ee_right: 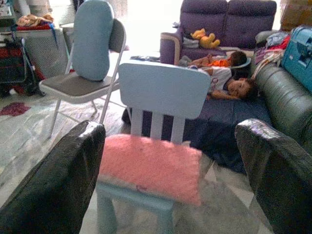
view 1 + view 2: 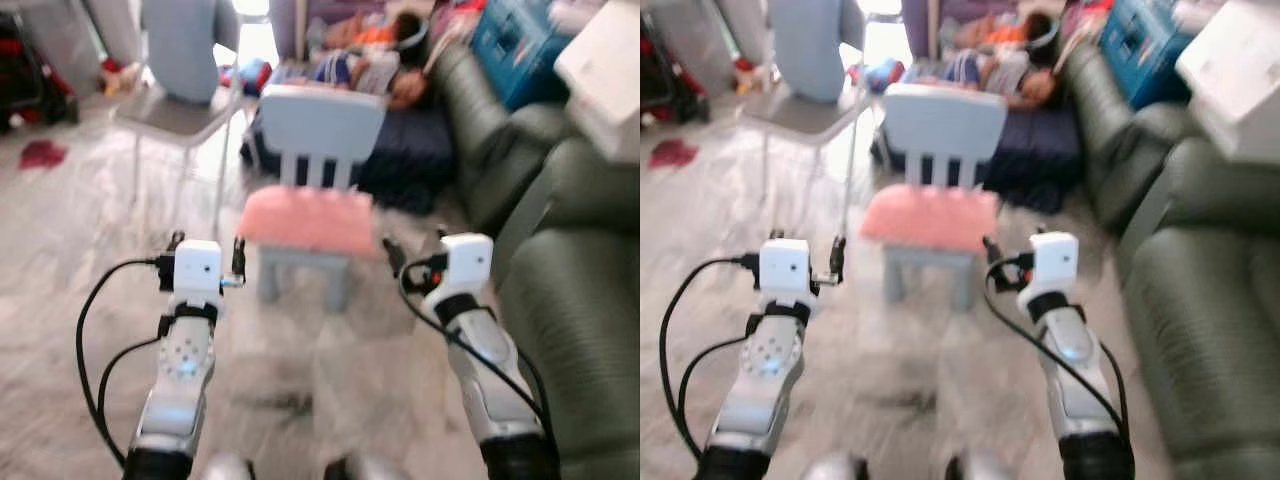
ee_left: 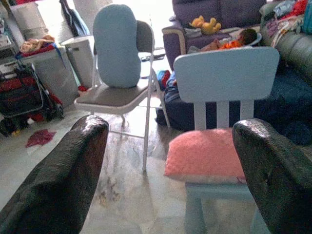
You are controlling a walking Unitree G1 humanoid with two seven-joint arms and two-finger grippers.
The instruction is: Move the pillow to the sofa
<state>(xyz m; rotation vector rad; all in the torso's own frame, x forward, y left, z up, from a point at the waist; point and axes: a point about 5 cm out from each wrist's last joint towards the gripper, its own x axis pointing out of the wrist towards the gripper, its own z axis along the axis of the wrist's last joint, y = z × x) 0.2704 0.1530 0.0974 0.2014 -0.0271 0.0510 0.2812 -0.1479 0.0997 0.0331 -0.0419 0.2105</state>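
Pink fluffy pillow (image 2: 308,220) lies flat on the seat of a small pale blue plastic chair (image 2: 320,130). Left tool (image 2: 207,256) and right tool (image 2: 415,250) hover before it, fingers spread, beside the dark green leather sofa (image 2: 580,290).

Daylight floods in from a bright opening (image 1: 141,19) at the far end of the room, blown out to plain white with no detail. It throws pale glare across the glossy floor (image 3: 122,195), strongest near the legs of the folding chair (image 3: 117,95). Both head views are smeared by motion blur: the pink pillow (image 2: 308,220) has soft edges, and the green sofa (image 2: 580,290) on the right is streaked. The wrist views are sharper in the distance, though slightly washed and grainy. There the near black fingers (image 1: 53,190) loom large and out of focus, with small highlights on their textured surface.
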